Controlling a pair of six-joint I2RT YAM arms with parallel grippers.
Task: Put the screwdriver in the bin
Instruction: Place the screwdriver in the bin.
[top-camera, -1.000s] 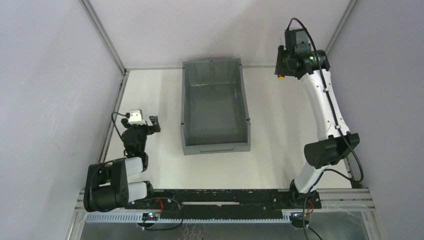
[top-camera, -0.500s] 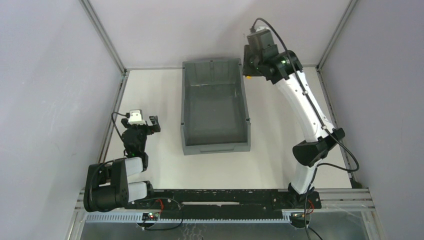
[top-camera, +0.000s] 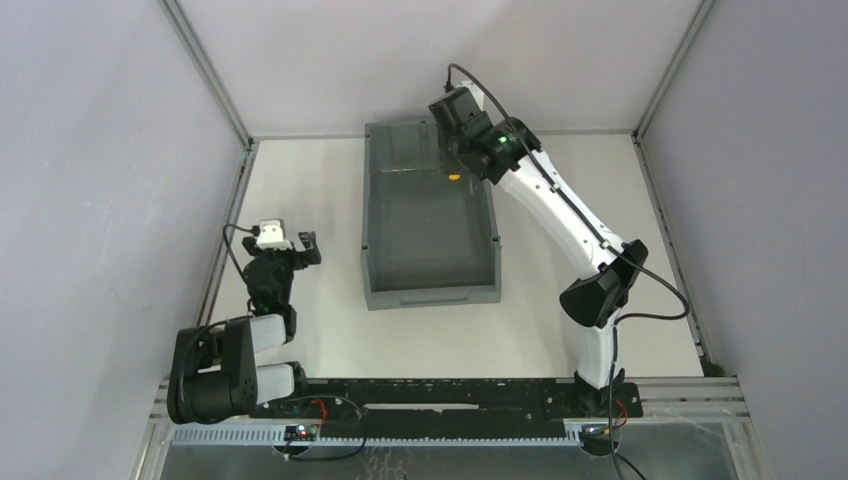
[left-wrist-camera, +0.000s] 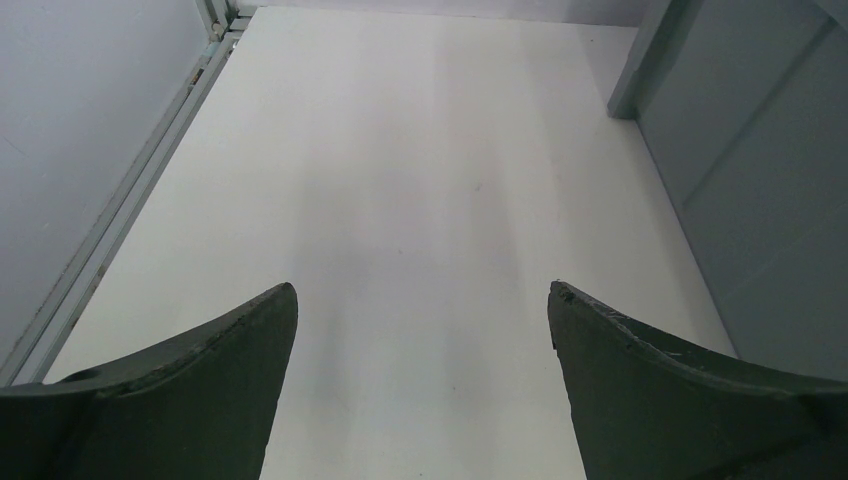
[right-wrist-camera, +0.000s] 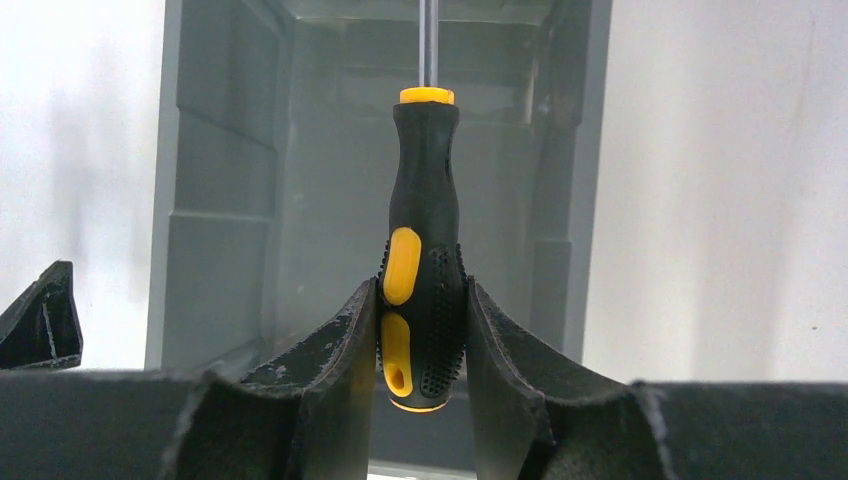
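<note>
The grey bin (top-camera: 380, 230) stands in the middle of the table, open side up. My right gripper (top-camera: 455, 170) hangs over the bin's far right part, shut on the screwdriver (right-wrist-camera: 422, 230), whose yellow end shows in the top view (top-camera: 454, 177). In the right wrist view my fingers (right-wrist-camera: 345, 340) clamp the black-and-yellow handle near its butt, the thin shaft pointing away over the bin's inside (right-wrist-camera: 330, 190). My left gripper (top-camera: 297, 248) rests left of the bin, open and empty; its view shows bare table between the fingers (left-wrist-camera: 240, 340) and the bin's wall (left-wrist-camera: 760, 180).
Grey enclosure walls and metal frame rails (top-camera: 205, 70) bound the white table (top-camera: 560, 180). The arm bases sit on a black rail (top-camera: 440, 395) at the near edge.
My right arm has swung left from beyond the bin's far right corner, carrying the screwdriver over the bin's far part. The left arm has not moved.
</note>
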